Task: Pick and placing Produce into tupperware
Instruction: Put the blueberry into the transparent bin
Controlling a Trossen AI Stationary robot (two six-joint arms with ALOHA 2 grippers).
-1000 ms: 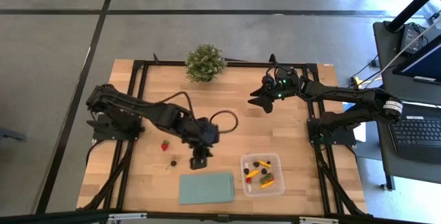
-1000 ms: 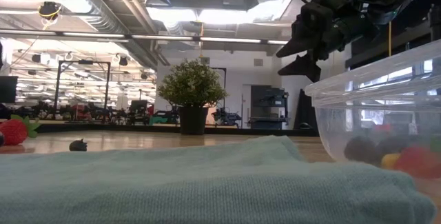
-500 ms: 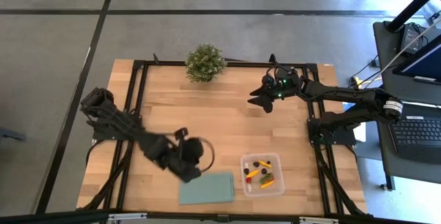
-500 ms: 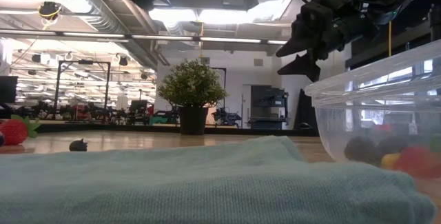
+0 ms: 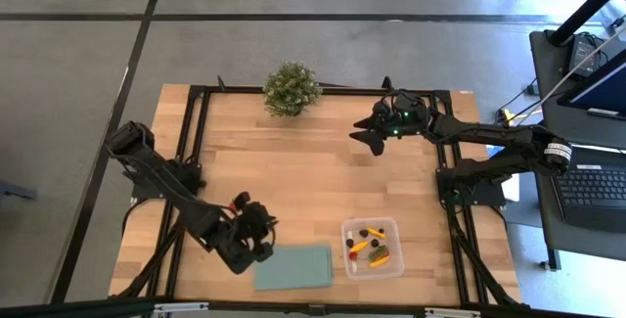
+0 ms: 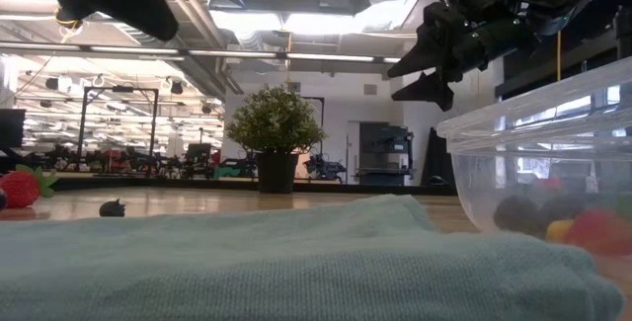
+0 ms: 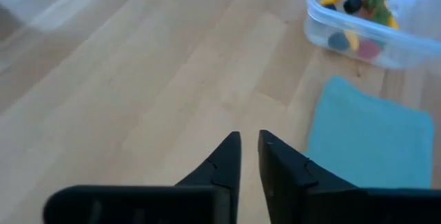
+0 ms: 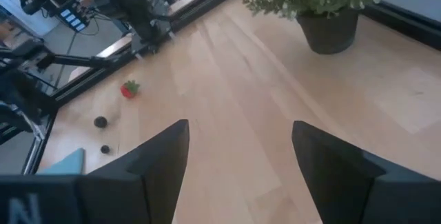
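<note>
Now | L tool [image 7: 248,148] closed, empty | R tool [image 8: 238,165] apart | tupperware [image 5: 394,226] clear, w/ mixed produce [image 5: 370,247]

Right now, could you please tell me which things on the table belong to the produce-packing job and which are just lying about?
Part of the job:
- tupperware, already holding some produce
- strawberry loose on the table
- dark berries

Lying about:
- potted plant
- green cloth

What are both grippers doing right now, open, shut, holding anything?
Left gripper: shut, nothing between its fingers, above bare wood near the green cloth.
Right gripper: open, empty, raised over the table's far side near the potted plant.
</note>
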